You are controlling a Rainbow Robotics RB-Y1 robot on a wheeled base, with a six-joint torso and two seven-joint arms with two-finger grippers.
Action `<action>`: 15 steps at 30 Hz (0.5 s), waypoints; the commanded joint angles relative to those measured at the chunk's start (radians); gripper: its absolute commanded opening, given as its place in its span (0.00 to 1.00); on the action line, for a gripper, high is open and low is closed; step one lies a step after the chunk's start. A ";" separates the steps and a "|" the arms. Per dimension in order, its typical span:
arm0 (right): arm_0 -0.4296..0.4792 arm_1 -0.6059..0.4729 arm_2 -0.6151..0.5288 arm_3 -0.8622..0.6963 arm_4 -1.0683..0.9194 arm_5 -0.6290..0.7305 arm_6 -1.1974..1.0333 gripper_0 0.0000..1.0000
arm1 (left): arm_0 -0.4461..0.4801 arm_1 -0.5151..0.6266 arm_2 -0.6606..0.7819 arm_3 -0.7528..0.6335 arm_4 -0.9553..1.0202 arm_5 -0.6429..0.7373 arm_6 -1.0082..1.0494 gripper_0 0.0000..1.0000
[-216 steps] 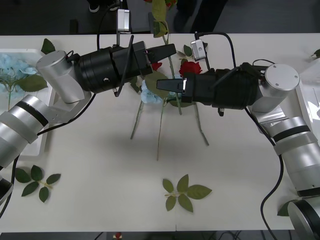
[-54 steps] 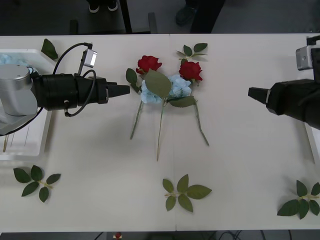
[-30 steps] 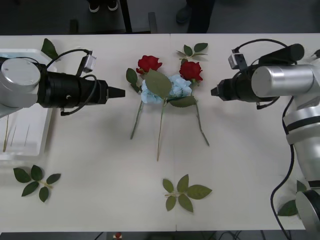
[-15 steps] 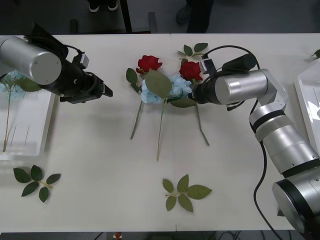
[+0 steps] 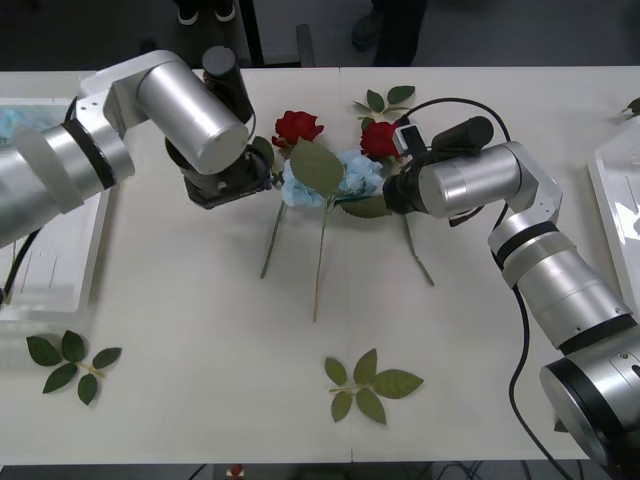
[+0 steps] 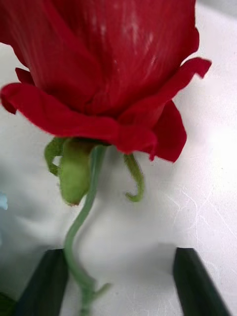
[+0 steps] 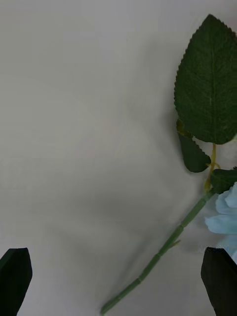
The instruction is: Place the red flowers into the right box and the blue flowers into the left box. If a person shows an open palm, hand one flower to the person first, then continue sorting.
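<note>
Now red rose (image 6: 113, 64) stem lies between right gripper (image 6: 118, 281) fingers

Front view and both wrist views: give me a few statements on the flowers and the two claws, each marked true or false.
1. Two red flowers lie on the table. True.
2. The right claw is open, fingers either side of a rose stem. True.
3. The left claw is shut on a blue flower. False: it is open above the table, with the stem of the blue flower between its fingers.
4. A red rose lies in the left box. False: none shows there.
</note>
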 commanded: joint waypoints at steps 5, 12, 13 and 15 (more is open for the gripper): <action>-0.027 0.023 0.031 0.007 0.063 0.001 -0.053 0.00 | -0.043 -0.128 -0.001 0.112 -0.088 -0.021 -0.016 1.00; -0.025 0.021 -0.001 -0.083 0.061 0.079 -0.053 0.00 | -0.043 -0.188 -0.069 0.195 -0.134 -0.110 -0.014 1.00; -0.025 0.019 -0.010 -0.105 0.063 0.104 -0.053 0.00 | -0.045 -0.191 -0.077 0.205 -0.134 -0.119 -0.014 1.00; -0.020 0.018 -0.042 -0.191 0.072 0.188 -0.048 0.00 | -0.043 -0.211 -0.083 0.239 -0.138 -0.131 -0.014 1.00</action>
